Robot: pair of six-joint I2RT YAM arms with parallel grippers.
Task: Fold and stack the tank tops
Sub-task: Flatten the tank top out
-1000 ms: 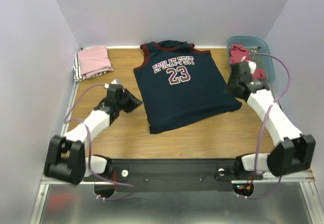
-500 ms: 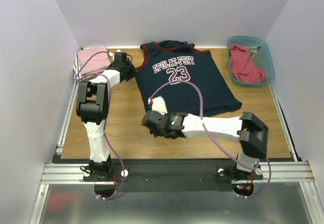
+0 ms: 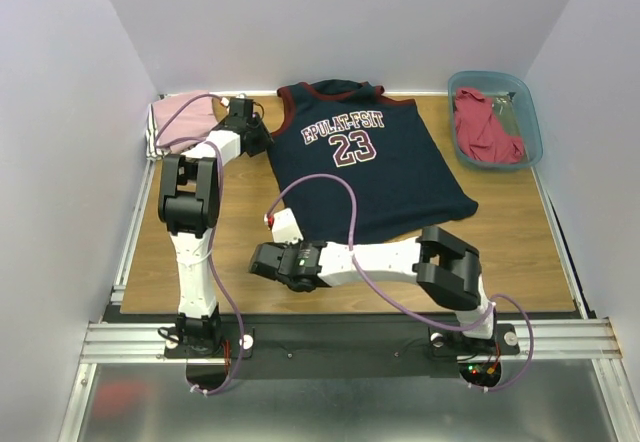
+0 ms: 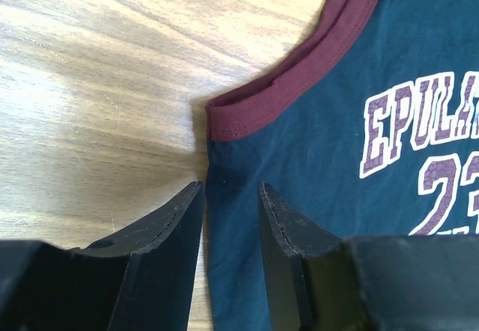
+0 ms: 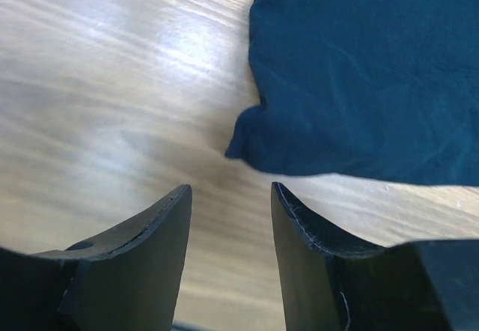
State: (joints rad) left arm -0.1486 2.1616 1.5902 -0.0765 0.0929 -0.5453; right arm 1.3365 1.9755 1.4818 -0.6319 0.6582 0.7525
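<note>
Overhead, we see the navy sleeveless jersey (image 3: 385, 177) with maroon trim and a white-outlined maroon "23" spread flat mid-way across the wooden table (image 3: 180, 252). A folded pink cloth top (image 3: 178, 118) lies at the far-left corner, and a crumpled red cloth top (image 3: 485, 127) sits inside the teal plastic bin (image 3: 536, 137) at the far right. The left gripper (image 3: 256, 134) is at the jersey's left armhole; the right gripper (image 3: 262, 260) hangs by its near-left hem corner.

From the left wrist, our left gripper (image 4: 230, 204) has its jaws parted, straddling the jersey (image 4: 314, 144) side edge just below the maroon armhole trim, clamping nothing.

From the right wrist, the right gripper (image 5: 228, 211) also stands parted over bare wood (image 5: 112, 84), the jersey corner (image 5: 359, 69) just beyond its fingertips.
</note>
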